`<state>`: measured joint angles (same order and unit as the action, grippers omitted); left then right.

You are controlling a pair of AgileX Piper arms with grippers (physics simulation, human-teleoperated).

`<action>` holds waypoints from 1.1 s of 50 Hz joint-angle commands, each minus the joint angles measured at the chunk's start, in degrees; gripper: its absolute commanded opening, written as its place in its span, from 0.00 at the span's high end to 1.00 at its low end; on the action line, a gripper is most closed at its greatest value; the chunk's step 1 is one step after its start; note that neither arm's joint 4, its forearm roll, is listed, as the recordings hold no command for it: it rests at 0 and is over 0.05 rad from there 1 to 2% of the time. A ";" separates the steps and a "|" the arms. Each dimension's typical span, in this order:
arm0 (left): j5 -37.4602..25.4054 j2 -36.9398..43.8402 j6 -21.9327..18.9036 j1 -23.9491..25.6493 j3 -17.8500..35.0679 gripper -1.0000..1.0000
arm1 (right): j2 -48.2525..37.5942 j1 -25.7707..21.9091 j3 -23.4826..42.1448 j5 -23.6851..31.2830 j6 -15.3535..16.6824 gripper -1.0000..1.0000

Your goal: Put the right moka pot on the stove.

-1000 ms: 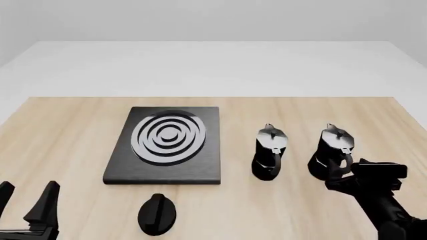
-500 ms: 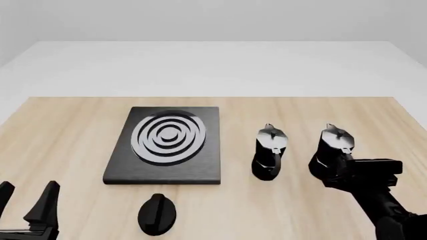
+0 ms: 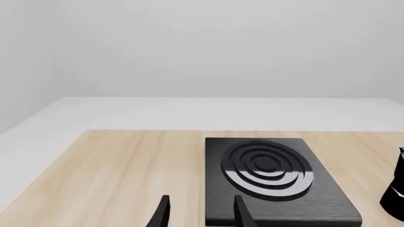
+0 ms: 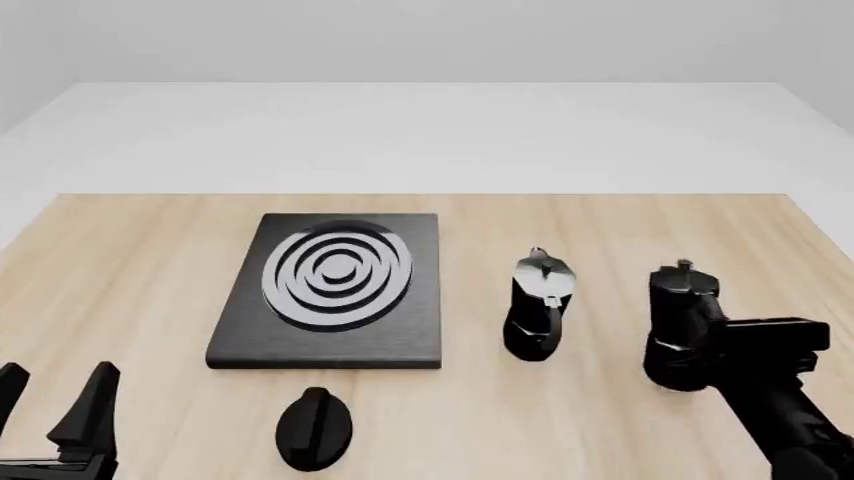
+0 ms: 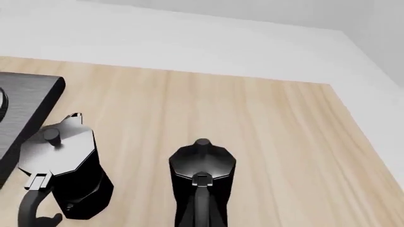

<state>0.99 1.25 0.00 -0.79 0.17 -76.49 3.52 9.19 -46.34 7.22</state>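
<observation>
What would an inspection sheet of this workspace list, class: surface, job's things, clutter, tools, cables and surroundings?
Surface: wooden table.
Job's things: right moka pot upright on the table, off the stove, handle toward the right arm; stove lies flat, left of both pots, nothing on it.
Clutter: second moka pot upright between stove and right pot; black oval knob in front of the stove.
Tools: left tool open, holding nothing; right tool at the right pot's handle, grip cannot be told.
Cables: nothing seen.
Surroundings: plain pale floor and walls.
</observation>
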 commanded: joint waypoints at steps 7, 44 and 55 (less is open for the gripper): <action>0.01 0.01 -0.01 -0.01 0.00 0.00 | 11.73 -1.07 3.61 9.30 2.05 1.00; 0.00 -0.01 0.00 0.00 0.00 0.00 | 27.05 -15.22 17.75 28.96 0.97 1.00; 0.00 -0.01 -0.01 0.00 0.00 0.00 | 20.48 -21.32 23.72 27.02 -1.88 1.00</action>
<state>0.99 1.25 0.00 -0.79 0.17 -53.74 -12.66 26.62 -18.88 7.60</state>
